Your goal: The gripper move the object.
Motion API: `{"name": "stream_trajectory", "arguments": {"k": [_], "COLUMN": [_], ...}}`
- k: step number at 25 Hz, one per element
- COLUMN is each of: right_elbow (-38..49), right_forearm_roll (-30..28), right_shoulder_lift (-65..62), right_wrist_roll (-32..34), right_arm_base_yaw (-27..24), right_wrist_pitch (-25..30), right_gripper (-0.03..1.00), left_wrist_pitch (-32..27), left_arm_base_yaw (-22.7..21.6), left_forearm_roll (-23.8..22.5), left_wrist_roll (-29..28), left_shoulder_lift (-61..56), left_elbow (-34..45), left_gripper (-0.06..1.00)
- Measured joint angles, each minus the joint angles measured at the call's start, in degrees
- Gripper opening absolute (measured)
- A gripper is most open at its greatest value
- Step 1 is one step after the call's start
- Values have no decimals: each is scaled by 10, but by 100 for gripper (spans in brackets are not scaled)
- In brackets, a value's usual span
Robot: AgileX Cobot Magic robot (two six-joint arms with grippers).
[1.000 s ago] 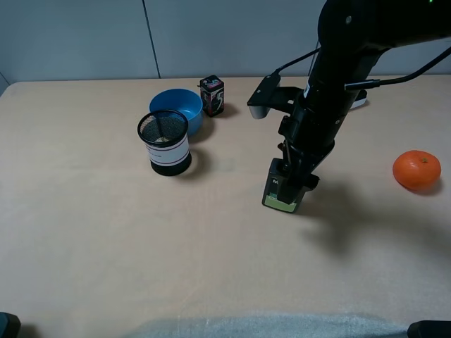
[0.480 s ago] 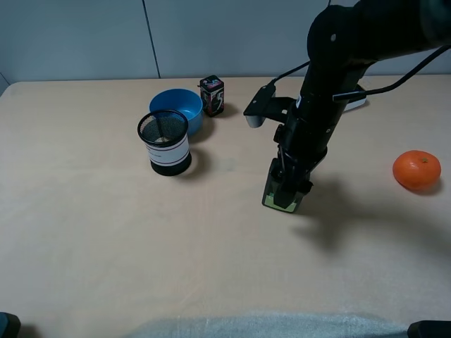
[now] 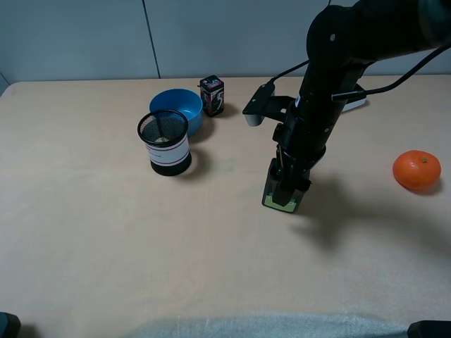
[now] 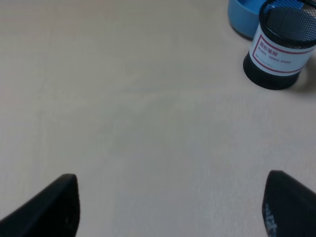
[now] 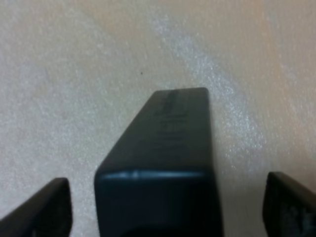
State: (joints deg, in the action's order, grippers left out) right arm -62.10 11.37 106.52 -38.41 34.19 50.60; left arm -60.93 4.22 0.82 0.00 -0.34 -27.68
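The small bottle [image 3: 275, 191] is dark green-black with a light green band at its foot, and it stands on the desk [image 3: 106, 246], right of the middle. My right pincer [image 3: 289, 184] reaches down over its top with the jaws spread. In my wrist view its dark body sits between my fingertips [image 5: 42, 207], with bare desk showing on either side.

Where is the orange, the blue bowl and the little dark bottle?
orange [image 3: 416, 170], high camera view, middle of its peel.
blue bowl [image 3: 182, 104], high camera view, inner wall.
dark bottle [image 3: 272, 190], high camera view, lower front face.
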Motion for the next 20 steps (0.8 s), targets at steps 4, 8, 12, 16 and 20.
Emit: {"name": "stream_trajectory", "arguments": {"k": [4,8,12,16,20], "right_elbow": [0,-1,-2,-2,-2], "right_forearm_roll": [-1,-3,-10,-11,-11], "right_shoulder_lift": [0,0,0,0,0], "right_wrist_roll": [0,0,0,0,0], "right_arm_base_yaw": [0,0,0,0,0], "right_wrist_pitch": [8,14,16,16,16], "right_gripper": [47,40,32,30,30], "left_wrist_pitch": [0,0,0,0,0], "left_arm_base_yaw": [0,0,0,0,0], "left_forearm_roll": [0,0,0,0,0], "left_wrist_roll": [0,0,0,0,0], "left_shoulder_lift": [0,0,0,0,0], "left_elbow": [0,0,0,0,0], "left_gripper": [75,75,75,75,75]}}
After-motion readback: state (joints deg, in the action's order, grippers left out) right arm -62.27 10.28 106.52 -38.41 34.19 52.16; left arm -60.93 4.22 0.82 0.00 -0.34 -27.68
